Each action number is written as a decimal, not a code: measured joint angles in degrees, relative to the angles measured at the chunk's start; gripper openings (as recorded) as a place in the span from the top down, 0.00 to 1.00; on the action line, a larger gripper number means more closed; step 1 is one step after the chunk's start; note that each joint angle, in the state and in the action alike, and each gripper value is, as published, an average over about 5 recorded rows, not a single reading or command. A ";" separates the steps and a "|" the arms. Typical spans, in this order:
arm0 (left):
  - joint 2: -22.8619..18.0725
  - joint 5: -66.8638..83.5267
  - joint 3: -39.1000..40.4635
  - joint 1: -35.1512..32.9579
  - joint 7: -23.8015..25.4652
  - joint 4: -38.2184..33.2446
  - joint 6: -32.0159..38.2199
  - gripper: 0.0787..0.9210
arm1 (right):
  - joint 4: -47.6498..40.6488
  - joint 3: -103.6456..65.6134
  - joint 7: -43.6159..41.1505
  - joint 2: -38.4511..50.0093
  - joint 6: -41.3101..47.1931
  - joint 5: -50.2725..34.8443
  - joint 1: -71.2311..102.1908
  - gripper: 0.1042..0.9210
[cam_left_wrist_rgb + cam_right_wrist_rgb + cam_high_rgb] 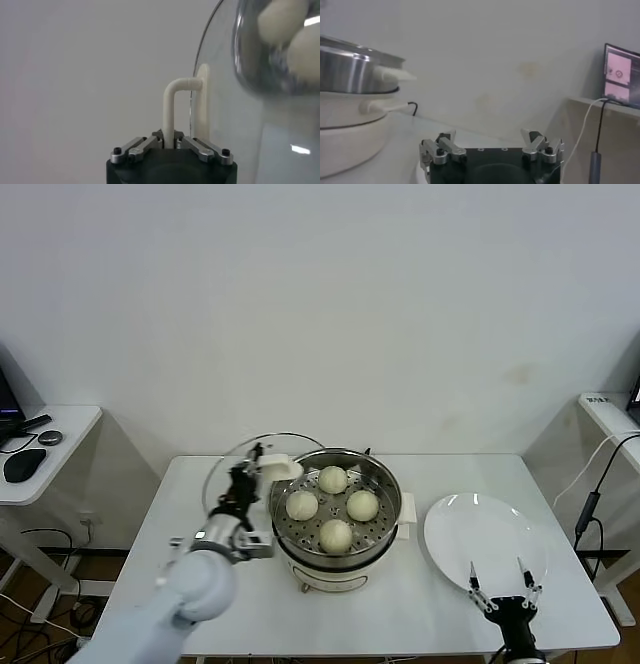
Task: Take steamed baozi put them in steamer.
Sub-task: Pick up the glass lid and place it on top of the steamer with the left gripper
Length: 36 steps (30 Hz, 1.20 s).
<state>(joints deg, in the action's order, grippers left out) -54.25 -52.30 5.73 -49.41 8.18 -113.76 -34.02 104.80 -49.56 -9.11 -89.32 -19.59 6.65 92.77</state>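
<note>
Four pale baozi [332, 506] lie on the perforated tray inside the steel steamer [385, 480] on its white base at the table's middle. My left gripper [250, 467] is shut on the white handle [171, 105] of the round glass lid [232, 459], holding the lid roughly level just left of the steamer. Through the lid [270, 120] the baozi [292, 35] show blurred. My right gripper [503, 587] is open and empty, low at the table's front right beside the plate. In the right wrist view the steamer [350, 70] stands far off to one side.
A flat white plate [480, 539] lies right of the steamer. A side desk with a mouse [22, 465] stands at the left. A shelf with a cable [590, 484] is at the right.
</note>
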 measured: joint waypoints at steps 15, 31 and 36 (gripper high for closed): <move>-12.45 -16.90 8.32 4.95 10.18 4.37 -4.35 0.89 | -0.75 0.75 0.60 -0.35 -0.33 2.11 -0.21 0.12; -21.25 -24.85 8.88 2.85 11.93 8.42 -5.34 0.89 | -0.95 0.95 0.51 -0.13 -0.53 2.38 0.00 0.12; -22.19 -25.77 8.41 1.59 11.50 9.13 -5.41 0.89 | -0.95 1.21 0.50 0.03 -0.58 2.32 0.09 0.12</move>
<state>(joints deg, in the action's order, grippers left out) -76.44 -78.07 14.13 -47.82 19.69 -104.63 -39.43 103.86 -48.35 -8.61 -89.28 -20.16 8.96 92.86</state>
